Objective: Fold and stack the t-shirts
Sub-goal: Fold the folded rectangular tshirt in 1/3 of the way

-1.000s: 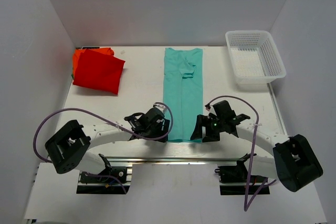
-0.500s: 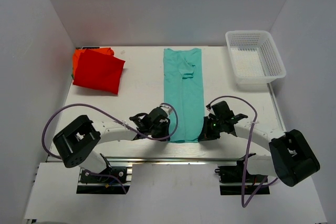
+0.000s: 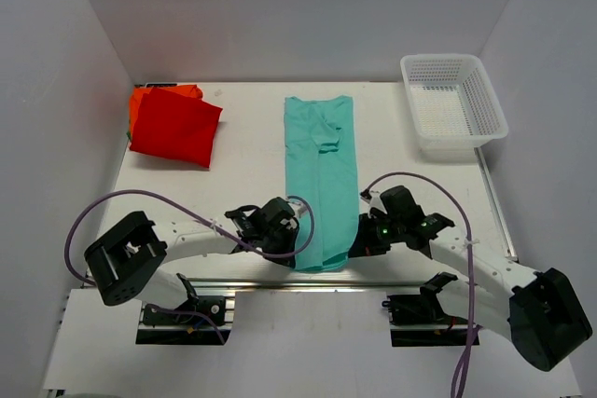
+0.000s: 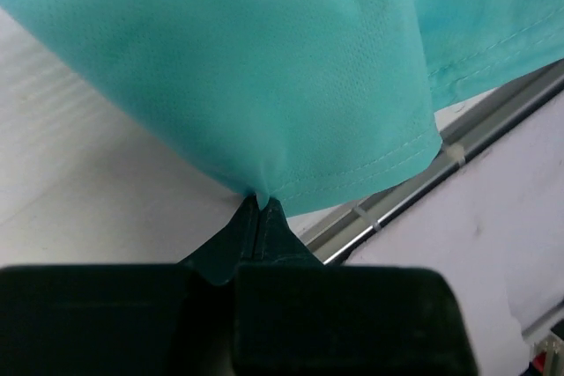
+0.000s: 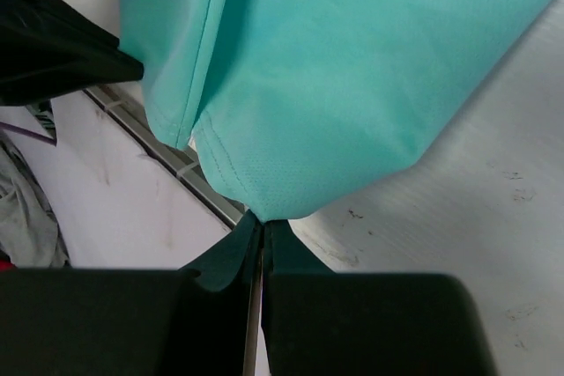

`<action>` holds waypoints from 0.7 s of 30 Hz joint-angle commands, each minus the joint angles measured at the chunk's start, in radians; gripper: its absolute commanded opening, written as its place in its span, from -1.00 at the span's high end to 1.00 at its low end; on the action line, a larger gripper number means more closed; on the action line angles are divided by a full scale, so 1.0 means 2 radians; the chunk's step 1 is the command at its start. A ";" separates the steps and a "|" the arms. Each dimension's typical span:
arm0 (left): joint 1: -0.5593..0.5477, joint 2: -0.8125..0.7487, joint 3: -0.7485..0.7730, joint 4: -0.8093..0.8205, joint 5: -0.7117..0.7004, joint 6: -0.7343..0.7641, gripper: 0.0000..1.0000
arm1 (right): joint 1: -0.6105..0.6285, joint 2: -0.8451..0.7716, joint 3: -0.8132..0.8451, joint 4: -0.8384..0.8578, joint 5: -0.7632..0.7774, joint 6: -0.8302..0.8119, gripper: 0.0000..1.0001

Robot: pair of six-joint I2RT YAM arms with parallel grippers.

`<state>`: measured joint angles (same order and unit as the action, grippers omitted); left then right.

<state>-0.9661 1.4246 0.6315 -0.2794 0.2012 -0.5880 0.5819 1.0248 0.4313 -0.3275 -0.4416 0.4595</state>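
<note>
I'm pinching both near hem corners of the teal t-shirt [image 3: 320, 170], with the left gripper [image 4: 258, 209] and right gripper [image 5: 258, 222] each clamped on cloth. Its long axis is running straight away from the jaws, so I'm guessing the fold goes far-ward. The red t-shirt [image 3: 173, 128] is sitting folded at far left.

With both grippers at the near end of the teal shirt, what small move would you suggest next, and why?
Probably raise both corners a little together and start carrying them toward the shirt's far end. The left gripper and right gripper are each shut on a near hem corner of the teal t-shirt, which lies as a long strip, not yet folded in half.
</note>
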 commanded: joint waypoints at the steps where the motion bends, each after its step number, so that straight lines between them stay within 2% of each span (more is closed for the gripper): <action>1: -0.003 -0.014 0.024 -0.016 0.033 0.024 1.00 | 0.001 -0.014 0.027 0.000 0.019 0.000 1.00; 4: 0.011 0.003 0.075 -0.041 0.016 0.024 1.00 | -0.001 0.011 0.050 0.003 0.067 0.012 1.00; 5: 0.015 0.007 0.087 -0.056 -0.032 0.012 1.00 | -0.003 0.019 0.063 0.001 0.084 0.016 1.00; 7: 0.015 0.012 0.118 -0.096 -0.072 -0.006 1.00 | -0.002 0.046 0.080 0.016 0.102 0.026 1.00; 10: 0.031 0.012 0.144 -0.077 -0.086 -0.010 1.00 | -0.003 0.070 0.104 0.059 0.126 0.039 1.00; 14: 0.059 0.047 0.216 -0.107 -0.148 -0.010 1.00 | -0.009 0.107 0.184 0.054 0.187 0.027 1.00; 17: 0.085 0.077 0.262 -0.129 -0.162 -0.010 1.00 | -0.016 0.136 0.223 0.030 0.241 0.021 1.00; 21: 0.123 0.121 0.305 -0.129 -0.138 -0.010 1.00 | -0.030 0.180 0.274 0.030 0.252 0.013 1.00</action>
<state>-0.7723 1.6268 1.1801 -0.4957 -0.0647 -0.6029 0.5423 1.3281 0.8993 -0.2699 -0.0227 0.5114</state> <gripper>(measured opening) 0.034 0.012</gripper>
